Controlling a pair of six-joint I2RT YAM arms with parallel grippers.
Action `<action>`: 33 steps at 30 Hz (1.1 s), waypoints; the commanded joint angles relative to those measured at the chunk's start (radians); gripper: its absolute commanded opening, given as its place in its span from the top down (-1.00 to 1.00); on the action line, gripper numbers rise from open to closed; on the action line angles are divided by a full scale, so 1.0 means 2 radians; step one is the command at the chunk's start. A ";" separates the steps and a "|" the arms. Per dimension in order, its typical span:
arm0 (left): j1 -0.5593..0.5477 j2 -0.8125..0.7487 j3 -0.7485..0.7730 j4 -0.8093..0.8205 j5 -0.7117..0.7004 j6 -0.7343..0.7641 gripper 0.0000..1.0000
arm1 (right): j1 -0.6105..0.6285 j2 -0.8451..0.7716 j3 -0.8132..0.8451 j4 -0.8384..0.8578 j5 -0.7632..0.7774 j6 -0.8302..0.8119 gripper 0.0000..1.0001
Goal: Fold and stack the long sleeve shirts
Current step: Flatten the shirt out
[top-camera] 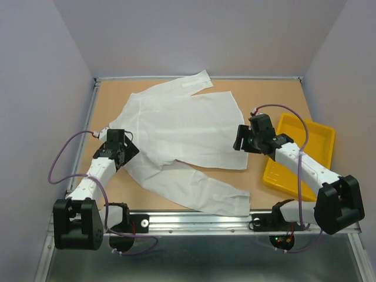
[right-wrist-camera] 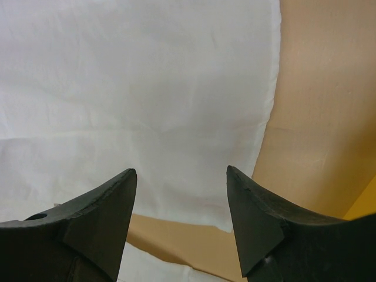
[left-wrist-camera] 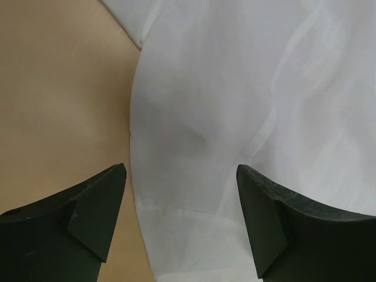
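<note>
A white long sleeve shirt (top-camera: 188, 126) lies spread flat on the tan table. One sleeve (top-camera: 194, 187) runs toward the front edge and the other (top-camera: 197, 82) reaches the back wall. My left gripper (top-camera: 125, 147) is open above the shirt's left side, where the sleeve (left-wrist-camera: 235, 117) joins the body. My right gripper (top-camera: 239, 141) is open above the shirt's right front corner (right-wrist-camera: 176, 117). Neither gripper holds anything.
A yellow tray (top-camera: 302, 154) sits at the right, partly under my right arm. Grey walls close the table at the back and both sides. A metal rail (top-camera: 194, 220) runs along the front edge.
</note>
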 commanded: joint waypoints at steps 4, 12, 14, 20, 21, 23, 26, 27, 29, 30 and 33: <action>0.003 0.010 -0.019 0.007 -0.003 -0.047 -0.73 | 0.000 -0.008 -0.034 -0.010 -0.018 0.025 -0.36; 0.014 0.050 -0.027 0.018 -0.027 -0.046 -0.65 | 0.001 0.035 -0.036 0.002 -0.028 0.025 -0.36; 0.016 0.077 -0.020 0.026 -0.033 -0.042 -0.58 | 0.001 0.045 -0.034 0.007 -0.027 0.021 -0.36; 0.020 0.141 0.029 0.022 -0.071 -0.017 -0.34 | 0.000 0.090 -0.033 0.026 -0.005 0.018 -0.36; 0.020 0.148 0.036 0.023 -0.072 -0.013 -0.32 | 0.001 0.096 -0.033 0.031 -0.003 0.019 -0.36; 0.020 0.171 0.057 0.029 -0.077 0.002 -0.32 | 0.001 0.106 -0.030 0.037 -0.001 0.024 -0.35; 0.020 0.211 0.092 0.033 -0.084 0.021 -0.32 | 0.000 0.128 -0.023 0.049 0.003 0.029 -0.35; 0.020 0.222 0.102 0.032 -0.087 0.028 -0.32 | 0.001 0.142 -0.018 0.053 0.011 0.031 -0.35; 0.020 0.251 0.133 0.033 -0.087 0.046 -0.32 | 0.000 0.166 -0.004 0.055 0.020 0.029 -0.35; 0.032 0.261 0.141 0.034 -0.087 0.052 -0.32 | 0.000 0.174 0.000 0.057 0.022 0.029 -0.35; 0.034 0.283 0.179 0.033 -0.086 0.070 -0.32 | 0.000 0.198 0.022 0.059 0.038 0.028 -0.35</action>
